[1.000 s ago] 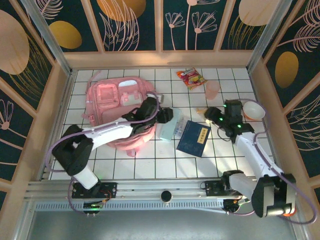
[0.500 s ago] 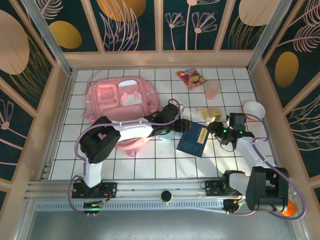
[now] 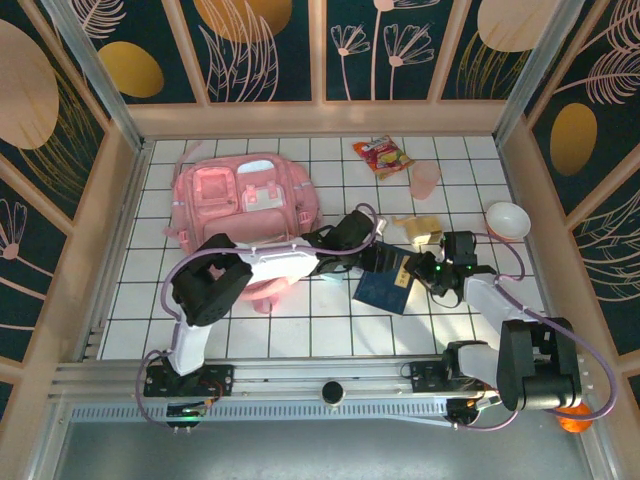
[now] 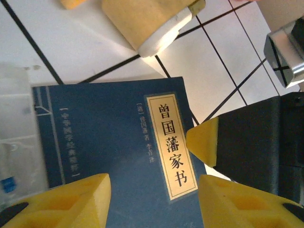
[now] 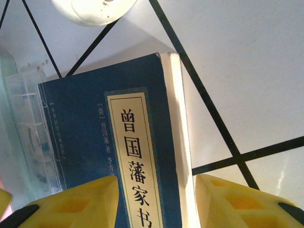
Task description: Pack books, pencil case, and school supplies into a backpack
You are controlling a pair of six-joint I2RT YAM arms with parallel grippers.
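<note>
The navy book (image 3: 384, 288) with its cream label lies flat on the tiles, right of the pink backpack (image 3: 238, 200). My left gripper (image 3: 368, 250) hovers over the book's cover (image 4: 109, 142), open (image 4: 154, 202), holding nothing. My right gripper (image 3: 428, 268) is at the book's right side, open (image 5: 156, 202): one finger is over the cover (image 5: 80, 142), the other beyond the page edge. The pale translucent pencil case (image 4: 16, 137) lies along the book's left side (image 5: 31, 133). The pale yellow block (image 3: 415, 228) (image 4: 142, 21) sits just behind the book.
A red-orange snack packet (image 3: 381, 156) and a pink cup (image 3: 425, 180) lie at the back right. A white bowl (image 3: 507, 220) sits near the right wall. Wooden walls (image 3: 320, 118) close in the tiled table on three sides.
My left arm swung right from the backpack to hover over the book. My right arm came in to the book's right edge, and its jaws narrowed.
</note>
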